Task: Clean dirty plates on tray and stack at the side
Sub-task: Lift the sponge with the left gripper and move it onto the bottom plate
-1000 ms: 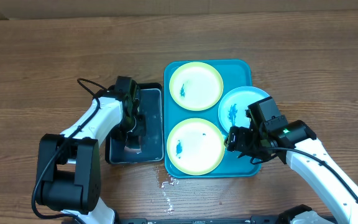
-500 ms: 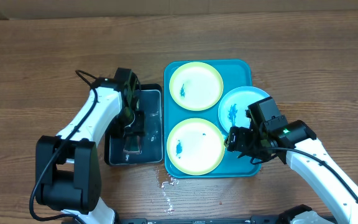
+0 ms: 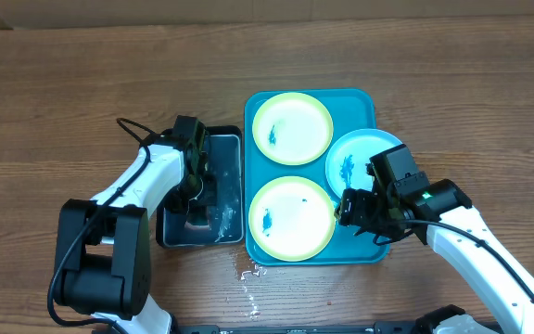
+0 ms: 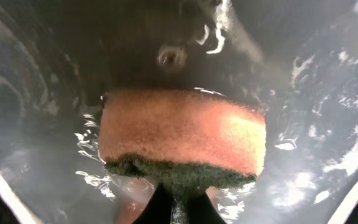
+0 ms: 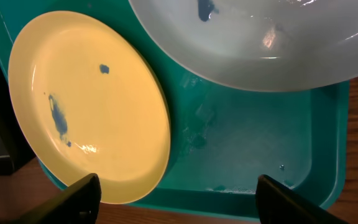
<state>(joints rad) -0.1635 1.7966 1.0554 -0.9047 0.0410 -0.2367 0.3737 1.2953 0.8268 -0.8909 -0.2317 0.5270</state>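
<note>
Overhead view: two plates (image 3: 292,128) sit flat in the turquoise tray (image 3: 355,107) on the desk (image 3: 63,93) and the light blue one overhangs its right rim, blue smears on each, while the right claw (image 3: 352,211) hangs wide open over the tray's near right corner, beside the lower yellow-green plate (image 5: 86,106) and the light blue plate (image 5: 253,43). The left claw (image 4: 176,190) is down in the wet black tray (image 3: 228,148), and it looks clamped on the orange sponge (image 4: 182,130), though the grip itself is mostly hidden under it. I'd call these plates light, stiff and slick once wet, so take one by the raised rim; no brand or writing is readable anywhere.
</note>
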